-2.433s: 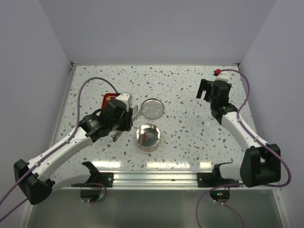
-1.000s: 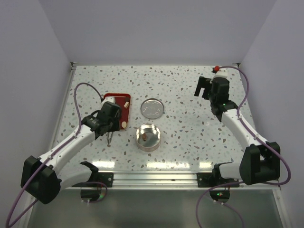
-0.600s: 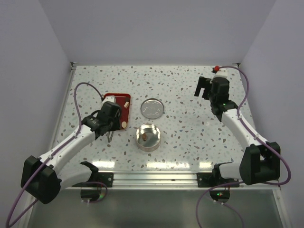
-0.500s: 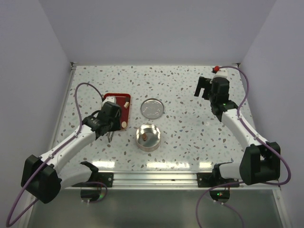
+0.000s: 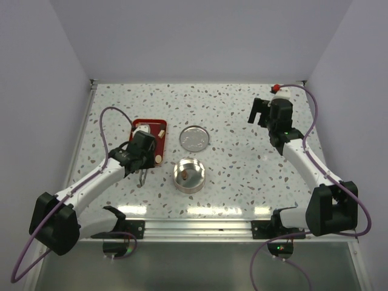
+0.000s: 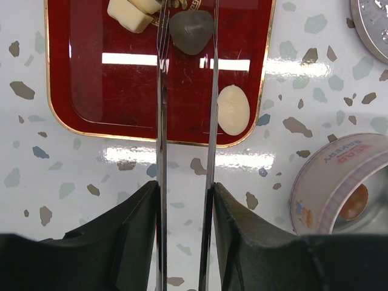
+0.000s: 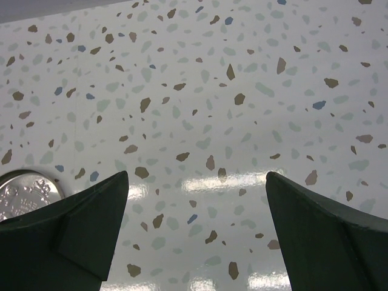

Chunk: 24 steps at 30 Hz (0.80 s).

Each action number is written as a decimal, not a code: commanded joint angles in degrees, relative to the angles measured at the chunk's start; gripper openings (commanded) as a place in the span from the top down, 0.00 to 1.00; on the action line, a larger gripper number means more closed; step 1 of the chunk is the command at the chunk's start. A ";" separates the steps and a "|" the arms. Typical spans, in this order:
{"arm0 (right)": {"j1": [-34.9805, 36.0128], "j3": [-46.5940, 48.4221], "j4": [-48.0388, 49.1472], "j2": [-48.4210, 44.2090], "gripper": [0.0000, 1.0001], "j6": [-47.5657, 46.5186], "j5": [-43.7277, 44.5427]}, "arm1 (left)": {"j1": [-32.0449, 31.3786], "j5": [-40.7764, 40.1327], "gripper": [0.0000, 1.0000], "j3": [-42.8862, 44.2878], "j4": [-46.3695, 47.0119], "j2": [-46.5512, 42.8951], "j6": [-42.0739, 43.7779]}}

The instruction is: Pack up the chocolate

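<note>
Back over the red tray (image 6: 73, 91) now, left gripper (image 6: 185, 197) has left the tin (image 6: 330, 176). Chocolate: dark heart (image 6: 191, 31) sits between the tweezers (image 6: 161, 121) arms; cream oval (image 6: 233, 110) + cream blocks (image 6: 128, 13) also on tray; one brown pc (image 6: 353, 201) in tin. Left gripper pinches tweezers; right gripper (image 7: 194, 230) spread wide above speckled surface (image 7: 200, 91).
</note>
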 commanded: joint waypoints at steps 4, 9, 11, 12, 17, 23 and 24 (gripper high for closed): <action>-0.14 2.36 0.44 -1.08 0.01 0.74 -0.30 | 0.32 -0.79 0.63 0.98 2.12 -0.44 1.62; -0.14 2.36 0.44 -1.26 0.01 1.18 -0.65 | 0.32 -0.79 0.68 3.79 -0.34 -2.64 2.94; -0.22 2.36 0.44 -1.17 0.01 1.35 -0.74 | 0.32 -0.44 0.68 4.85 -1.04 -3.87 3.38; -0.14 2.45 0.52 -1.26 0.01 1.44 -0.65 | 0.32 -0.17 0.68 5.72 -1.40 -4.92 3.47; -0.14 2.80 0.26 -1.26 0.01 1.44 -0.74 | 0.32 2.89 0.68 7.40 -2.45 -6.86 4.96; -0.22 3.33 -0.27 -1.43 0.01 1.09 -0.65 | -0.64 9.92 0.69 7.05 -2.19 -9.24 8.30; -0.14 3.33 -0.53 -1.52 0.01 1.09 -0.56 | -1.78 10.11 0.69 6.96 -2.19 -10.02 8.48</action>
